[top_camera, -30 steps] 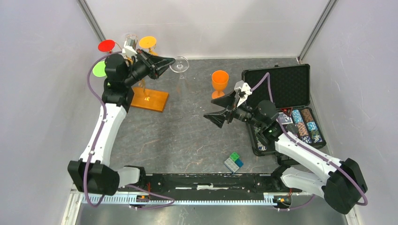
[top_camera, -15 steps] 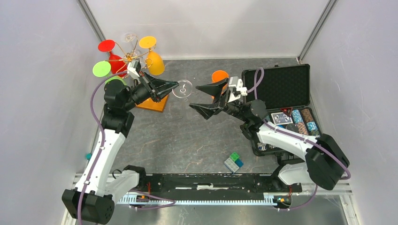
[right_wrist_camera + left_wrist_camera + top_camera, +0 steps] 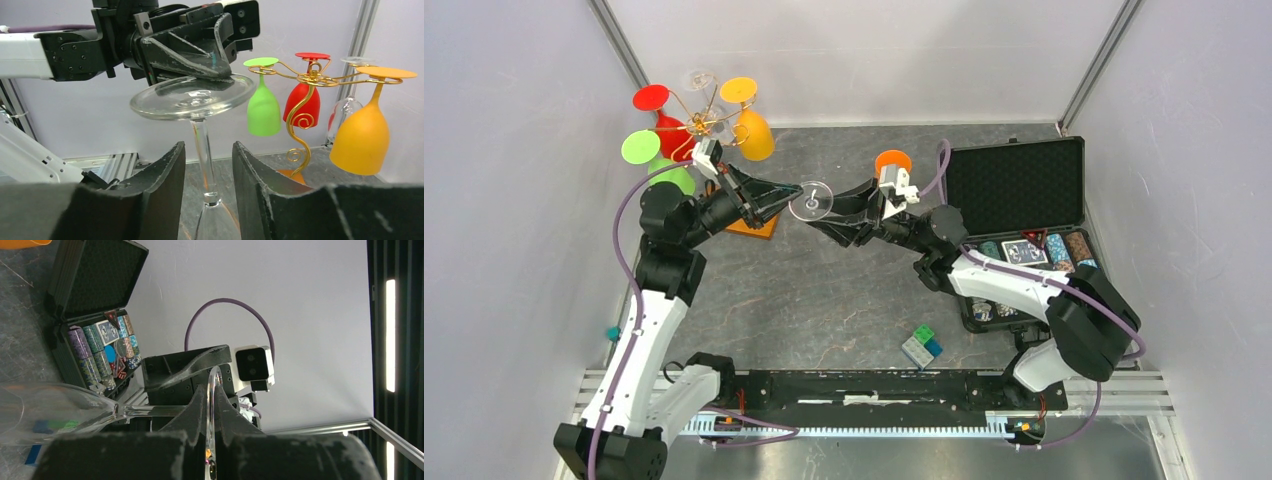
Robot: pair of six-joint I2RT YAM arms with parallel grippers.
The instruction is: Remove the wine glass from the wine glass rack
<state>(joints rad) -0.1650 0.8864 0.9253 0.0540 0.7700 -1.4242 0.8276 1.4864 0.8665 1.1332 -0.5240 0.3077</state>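
Observation:
A clear wine glass (image 3: 810, 200) hangs upside down in mid-air over the table's middle, its round foot (image 3: 192, 97) uppermost. My left gripper (image 3: 792, 196) is shut on the rim of that foot (image 3: 214, 390). The stem (image 3: 202, 150) runs down between the fingers of my right gripper (image 3: 207, 160), which is open, with a gap on each side. In the top view the right gripper (image 3: 826, 214) meets the glass from the right. The gold wire wine glass rack (image 3: 707, 115) stands at the back left on its orange base (image 3: 754, 227).
Green (image 3: 263, 112), red (image 3: 304, 102), orange (image 3: 360, 135) and one clear glass (image 3: 342, 112) hang on the rack. An orange cup (image 3: 892, 163) stands behind my right gripper. An open black case (image 3: 1024, 185) with poker chips is at the right. Small blocks (image 3: 921, 346) lie near the front.
My left gripper has carried the clear glass away from the rack toward the table's middle. My right arm has swung left and brought its open fingers around the stem.

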